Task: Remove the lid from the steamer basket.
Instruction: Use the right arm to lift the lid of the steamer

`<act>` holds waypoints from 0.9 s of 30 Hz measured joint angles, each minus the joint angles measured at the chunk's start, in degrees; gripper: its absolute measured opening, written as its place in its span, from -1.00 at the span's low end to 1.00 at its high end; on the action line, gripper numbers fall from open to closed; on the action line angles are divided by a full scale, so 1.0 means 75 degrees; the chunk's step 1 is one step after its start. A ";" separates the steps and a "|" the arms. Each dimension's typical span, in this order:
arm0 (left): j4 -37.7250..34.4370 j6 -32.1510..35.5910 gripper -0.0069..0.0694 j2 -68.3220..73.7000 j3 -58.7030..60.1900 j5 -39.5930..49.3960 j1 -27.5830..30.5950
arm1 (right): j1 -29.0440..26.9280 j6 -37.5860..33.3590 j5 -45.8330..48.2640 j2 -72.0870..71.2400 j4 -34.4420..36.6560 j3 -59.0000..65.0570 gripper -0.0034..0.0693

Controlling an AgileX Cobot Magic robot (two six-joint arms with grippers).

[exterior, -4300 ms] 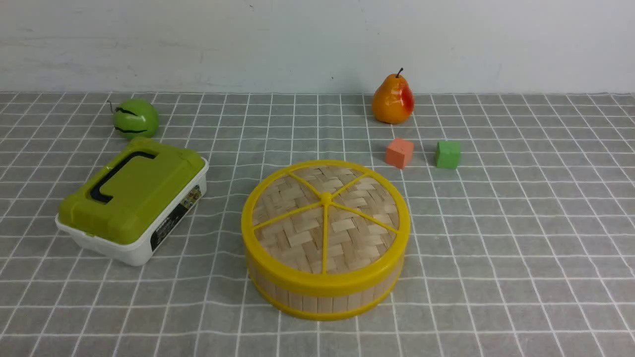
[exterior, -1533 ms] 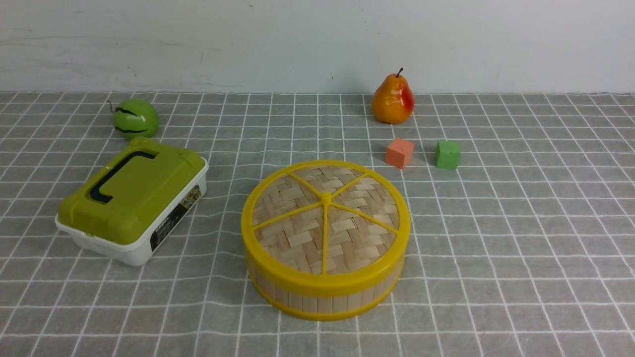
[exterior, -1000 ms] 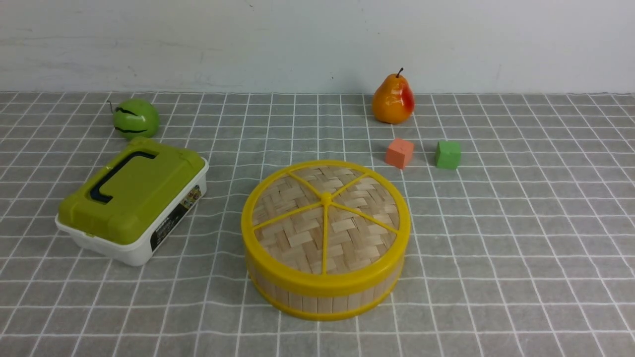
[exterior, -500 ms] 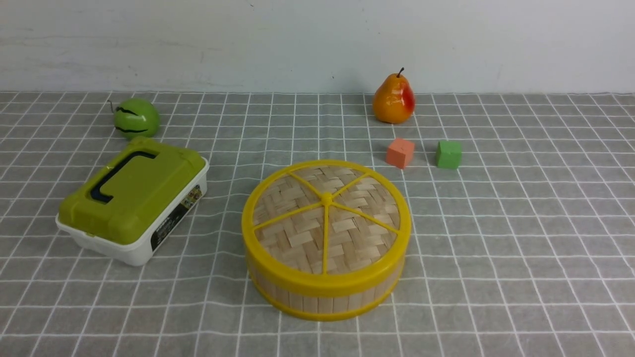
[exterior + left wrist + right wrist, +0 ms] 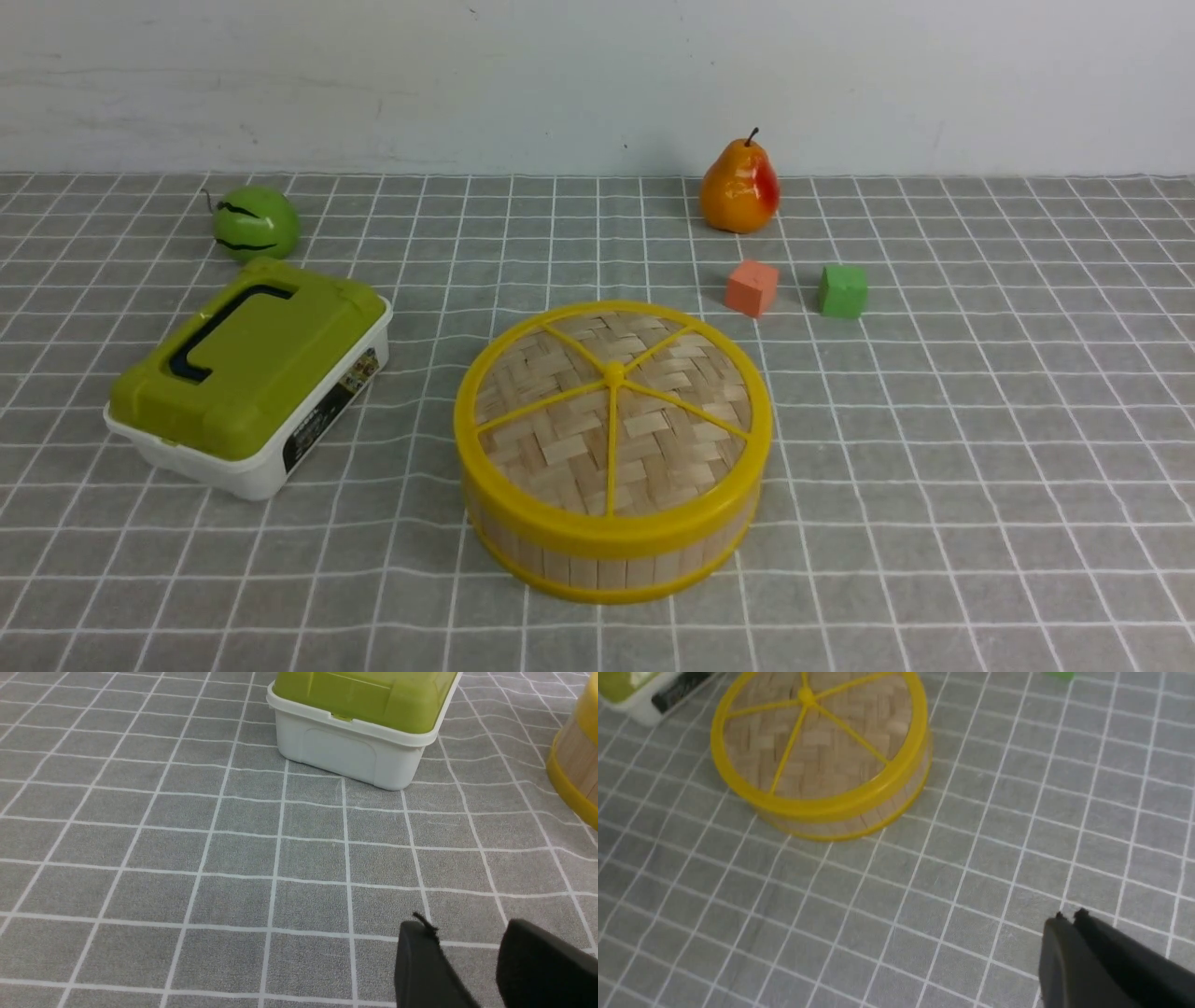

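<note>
Nearest of all, the left gripper (image 5: 468,926) stands apart from the steamer basket (image 5: 611,571), its two dark fingers parted with a modest gap and bare floor cloth showing between them. The right gripper (image 5: 1071,917), also apart from the basket, has its fingertips brought together, closed on themselves. Both show only in their own wrist views.

Next comes the basket itself, upright on the grey cloth (image 5: 980,485) with white grid lines, its pale slat wall visible above a yellow bottom rim. The lid (image 5: 560,448) sits flat on top of it, covering it: woven bamboo inside a yellow rim, with five yellow spokes meeting at a centre knob.

To the left of the basket, a little farther back and apart from it, lies a white box (image 5: 252,476) with an olive-green lid (image 5: 280,336) and a black handle (image 5: 219,327), set at a slant.

Beyond the basket, towards its right, is a coral block (image 5: 752,288); a green block (image 5: 843,291) lies farther right of the basket. Farther still behind the basket, also to its right, an orange-red pear (image 5: 739,187) stands upright, stem up. Well behind and left of the basket rests a round green fruit (image 5: 256,223) with dark streaks. Last, a pale wall (image 5: 467,84) rises behind the basket and everything else.
</note>
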 joint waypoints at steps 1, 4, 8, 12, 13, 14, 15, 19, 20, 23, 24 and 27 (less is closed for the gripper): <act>0.0000 0.0000 -0.19 0.0000 0.0000 0.0000 0.0000 | 0.0359 -0.0029 0.0189 0.0610 -0.0146 -0.0489 -0.91; 0.0000 0.0000 -0.19 0.0000 0.0000 0.0000 0.0000 | 0.1128 0.0005 0.0316 0.1380 -0.0575 -0.1106 -0.91; 0.0000 0.0000 -0.19 0.0000 0.0000 0.0000 0.0000 | 0.2730 0.0778 0.0361 0.2984 -0.1858 -0.2141 -0.90; 0.0000 0.0000 -0.19 0.0000 0.0000 0.0000 0.0000 | 0.3662 0.1465 0.0327 0.4370 -0.2590 -0.3084 -0.87; 0.0000 0.0000 -0.19 0.0000 0.0000 0.0000 0.0000 | 0.3700 0.1487 0.0327 0.4444 -0.2621 -0.3137 -0.86; 0.0000 0.0000 -0.19 0.0000 0.0000 0.0000 0.0000 | 0.3975 0.1660 0.0319 0.5081 -0.2780 -0.3594 -0.81; 0.0000 0.0000 -0.19 0.0000 0.0000 0.0000 0.0000 | 0.4092 0.1717 0.0312 0.5360 -0.2841 -0.3893 -0.77; 0.0000 0.0000 -0.19 0.0000 0.0000 0.0000 0.0000 | 0.4483 0.1860 0.0281 0.6565 -0.2884 -0.4974 -0.49; 0.0000 0.0000 -0.19 0.0000 0.0000 0.0000 0.0000 | 0.4589 0.1943 0.0261 0.6931 -0.2884 -0.5416 -0.34; 0.0000 0.0000 -0.19 0.0000 0.0000 0.0000 0.0000 | 0.4691 0.2195 0.0030 0.7725 -0.2884 -0.6163 0.08; 0.0000 0.0000 -0.19 0.0000 0.0000 0.0000 0.0000 | 0.4707 0.2242 -0.0082 0.7949 -0.2893 -0.6373 0.21; 0.0000 0.0000 -0.19 0.0000 0.0000 0.0000 0.0000 | 0.4707 0.2360 -0.0326 0.8340 -0.2914 -0.6684 0.42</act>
